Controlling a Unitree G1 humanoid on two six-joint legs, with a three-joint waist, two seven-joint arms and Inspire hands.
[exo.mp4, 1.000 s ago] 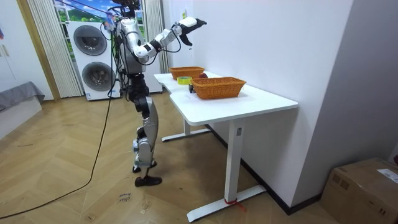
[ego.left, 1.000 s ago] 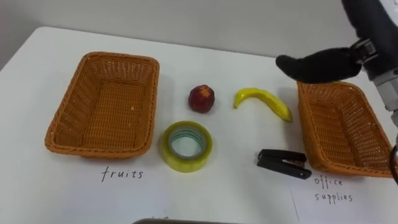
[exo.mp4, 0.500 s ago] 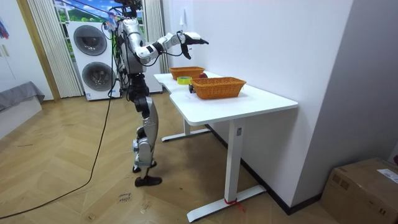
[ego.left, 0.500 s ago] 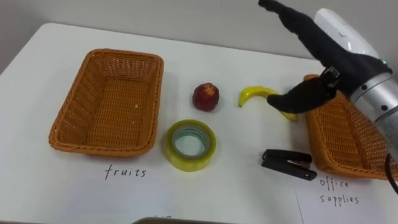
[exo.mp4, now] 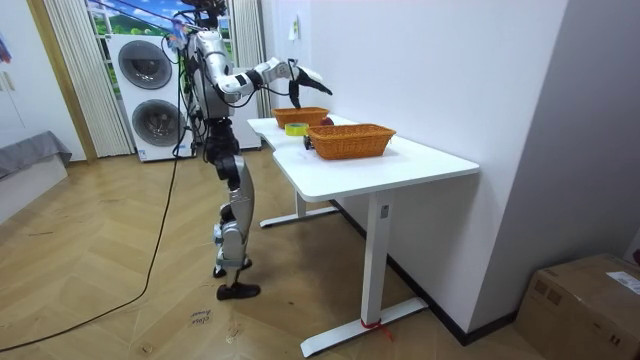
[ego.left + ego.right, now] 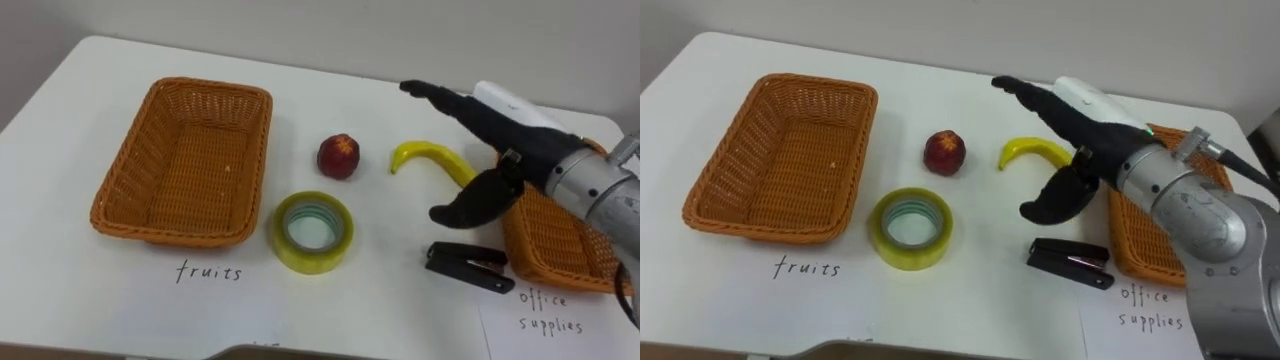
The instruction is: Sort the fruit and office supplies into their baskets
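White tabletop (image 6: 60, 120) against a plain wall, with the robot standing at the table's end in the room view, right arm stretched out over it. Everything is laid out so only some items have a short trip. The wicker basket labelled for fruit (image 6: 135, 160) sits on the left and the one for office supplies (image 6: 555, 245) on the right. Both look empty as far as I can see, so none of the sorting is done. The four loose things lie between them: a red fruit (image 6: 338, 156), a banana (image 6: 430, 155), a roll of tape (image 6: 313, 231) and a black stapler (image 6: 468, 268).

My right hand (image 6: 500, 130) hovers above the banana's right end. Its fingers are stretched straight toward the wall, the thumb is spread well apart and pointing down toward the stapler, and it holds nothing. I read that wide spread as preparation for a grasp from above. Banana and stapler both lie under it, so I cannot tell which it is meant for. The banana would have to cross the table to the left; the stapler lies just beside its basket.
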